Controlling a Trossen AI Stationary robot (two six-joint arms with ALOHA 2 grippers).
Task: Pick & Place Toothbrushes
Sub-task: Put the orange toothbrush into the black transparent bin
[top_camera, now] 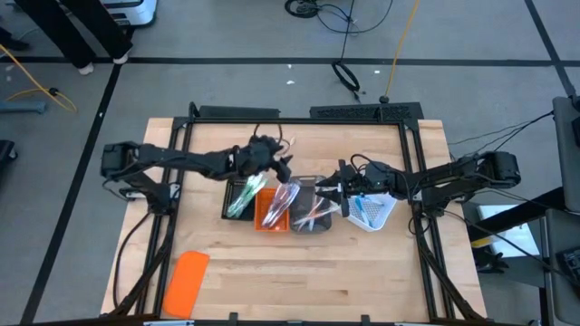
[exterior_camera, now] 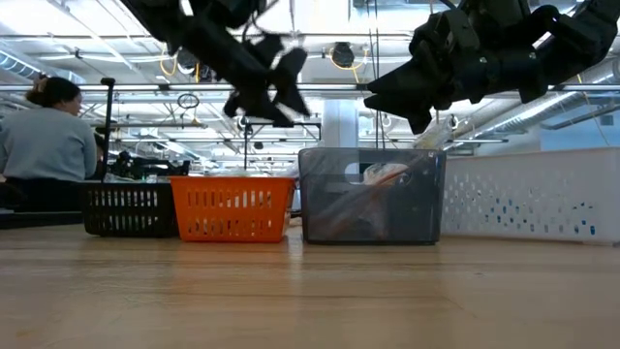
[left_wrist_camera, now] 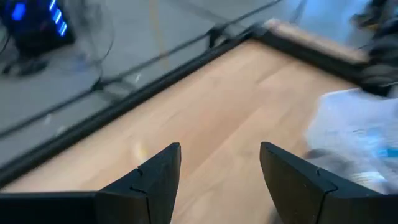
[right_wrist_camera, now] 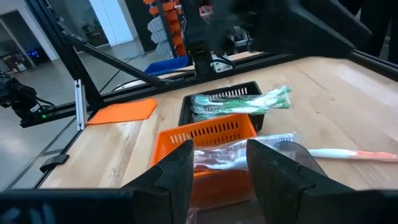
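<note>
Four small trays stand in a row mid-table. The black tray (top_camera: 237, 197) holds green-white toothbrushes (right_wrist_camera: 242, 101). The orange tray (top_camera: 269, 208) holds pink-white ones in clear wrap (right_wrist_camera: 230, 158). The grey tray (top_camera: 311, 208) holds a few more, one lying at its rim (right_wrist_camera: 348, 154). The white tray (top_camera: 372, 210) holds blue-white ones (left_wrist_camera: 357, 134). My left gripper (top_camera: 283, 169) hangs open above the far end of the orange tray, and its wrist view shows nothing between the fingers (left_wrist_camera: 221, 149). My right gripper (top_camera: 328, 192) hovers open over the grey tray, pointing toward the orange tray (right_wrist_camera: 219, 149).
A flat orange slab (top_camera: 186, 282) lies near the table's near-left corner. Bare wood stretches along the near side of the tray row (top_camera: 326, 272). A black frame (top_camera: 299, 113) edges the table. A person sits beyond the table (exterior_camera: 44, 141).
</note>
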